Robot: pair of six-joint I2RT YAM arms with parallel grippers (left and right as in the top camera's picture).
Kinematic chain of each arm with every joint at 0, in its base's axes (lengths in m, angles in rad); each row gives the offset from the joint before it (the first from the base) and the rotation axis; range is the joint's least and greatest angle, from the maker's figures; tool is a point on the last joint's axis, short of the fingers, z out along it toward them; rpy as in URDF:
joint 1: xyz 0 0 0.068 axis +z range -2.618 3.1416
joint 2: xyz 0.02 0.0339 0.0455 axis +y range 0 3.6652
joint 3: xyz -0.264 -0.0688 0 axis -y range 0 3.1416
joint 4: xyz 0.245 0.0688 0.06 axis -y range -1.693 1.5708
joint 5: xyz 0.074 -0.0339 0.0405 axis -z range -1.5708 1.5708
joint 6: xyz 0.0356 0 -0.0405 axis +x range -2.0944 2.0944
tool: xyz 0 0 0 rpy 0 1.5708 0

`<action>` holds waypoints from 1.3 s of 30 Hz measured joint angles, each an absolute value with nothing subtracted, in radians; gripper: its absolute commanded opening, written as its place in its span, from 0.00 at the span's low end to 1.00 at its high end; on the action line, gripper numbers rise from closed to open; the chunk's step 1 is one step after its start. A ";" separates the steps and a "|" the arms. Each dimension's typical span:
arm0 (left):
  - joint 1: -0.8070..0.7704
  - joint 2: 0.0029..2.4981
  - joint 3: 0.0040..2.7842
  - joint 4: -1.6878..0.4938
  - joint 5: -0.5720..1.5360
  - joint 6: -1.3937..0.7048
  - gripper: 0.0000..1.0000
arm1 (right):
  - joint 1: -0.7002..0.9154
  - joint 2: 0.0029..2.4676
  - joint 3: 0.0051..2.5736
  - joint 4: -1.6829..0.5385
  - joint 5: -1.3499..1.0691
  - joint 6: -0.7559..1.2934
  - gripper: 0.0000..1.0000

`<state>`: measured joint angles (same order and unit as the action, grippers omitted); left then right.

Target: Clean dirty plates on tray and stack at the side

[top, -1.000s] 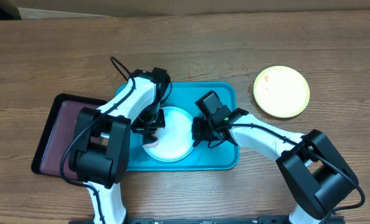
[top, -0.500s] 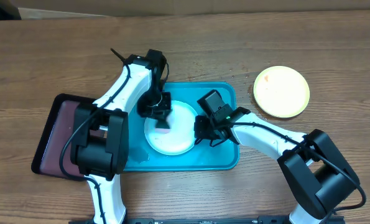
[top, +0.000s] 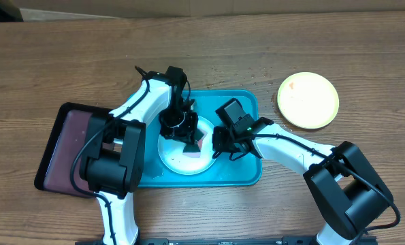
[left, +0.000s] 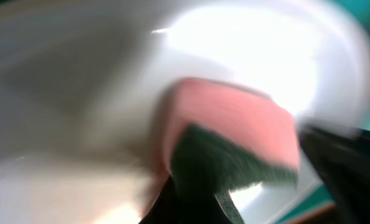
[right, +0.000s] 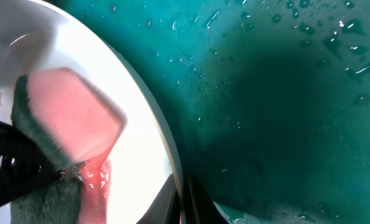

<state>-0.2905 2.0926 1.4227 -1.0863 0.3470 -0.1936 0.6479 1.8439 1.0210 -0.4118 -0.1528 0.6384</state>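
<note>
A white plate [top: 178, 154] lies in the turquoise tray [top: 243, 173]. My left gripper [top: 190, 141] is shut on a pink sponge with a green scrub side [top: 198, 145] and presses it on the plate's right part; the sponge shows in the left wrist view [left: 234, 140] and the right wrist view [right: 66, 112]. My right gripper [top: 219, 146] is shut on the plate's right rim [right: 172, 158], with one finger on each side of it. A yellow-green plate [top: 308, 100] lies on the table at the right. A third plate is not in view.
A dark maroon tray [top: 66, 146] with a black rim lies left of the turquoise tray. Water drops cover the turquoise tray floor [right: 284, 93]. Cardboard [top: 188, 7] runs along the table's far edge.
My left gripper has swept the sponge from the plate's left side across to its right side, near the right gripper. The right gripper has stayed on the plate's rim.
</note>
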 measured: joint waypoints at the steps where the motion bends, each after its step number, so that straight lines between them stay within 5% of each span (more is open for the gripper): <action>1: -0.293 2.089 1.419 -1.089 0.317 -0.221 0.04 | 0.649 1.844 1.021 -0.412 -0.154 0.638 0.06; 10: -0.312 2.059 1.410 -1.213 -0.187 -0.556 0.04 | 0.655 1.845 1.021 -0.403 -0.175 0.635 0.05; 22: -0.282 2.085 1.569 -1.567 -0.564 -0.979 0.04 | 0.654 1.844 1.032 -0.442 -0.194 0.634 0.04; 30: -0.205 1.998 1.631 -1.582 -0.580 -1.063 0.05 | 0.662 1.851 1.172 -0.677 -0.126 0.553 0.04; 39: 0.109 1.768 1.644 -1.472 -0.258 -0.748 0.04 | 0.723 1.856 1.489 -0.966 0.145 0.493 0.04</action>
<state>0.1093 1.7683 1.6436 -1.4723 -0.2584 -0.7475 0.7235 1.8565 1.4891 -0.9657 0.1452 0.4931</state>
